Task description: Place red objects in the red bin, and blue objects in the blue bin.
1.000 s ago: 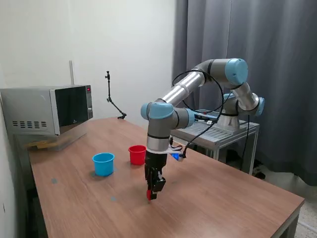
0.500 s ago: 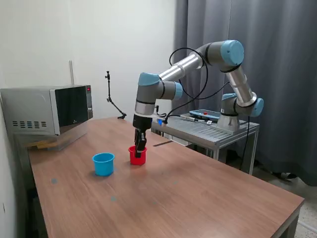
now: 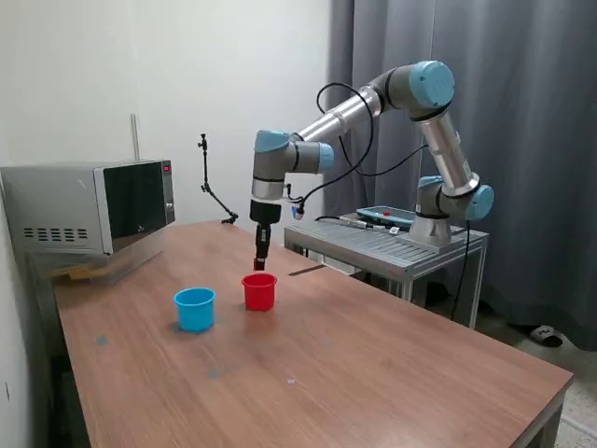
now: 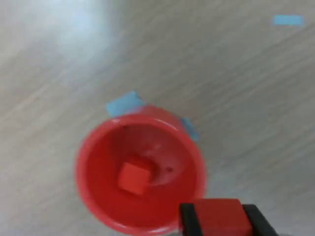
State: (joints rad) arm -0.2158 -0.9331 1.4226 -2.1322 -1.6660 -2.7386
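Note:
In the exterior view my gripper (image 3: 260, 264) hangs just above the red bin (image 3: 259, 291), which stands on the wooden table beside the blue bin (image 3: 195, 309). From the wrist camera, the red bin (image 4: 140, 172) is open beneath me with one red cube (image 4: 133, 178) lying on its floor. My gripper (image 4: 219, 219) is shut on a second red cube (image 4: 219, 215), held between two black fingers (image 4: 187, 216) over the bin's rim. The blue objects are out of view.
A microwave (image 3: 93, 205) stands at the table's far end on the exterior view's left, with a thin black stand (image 3: 210, 187) behind. A metal side table (image 3: 401, 245) carries the arm's base. Blue tape pieces (image 4: 125, 104) stick to the tabletop by the red bin.
The arm swung from the table's near middle over to the red bin with the red cube, dipped low at the bin, then rose to hang above it.

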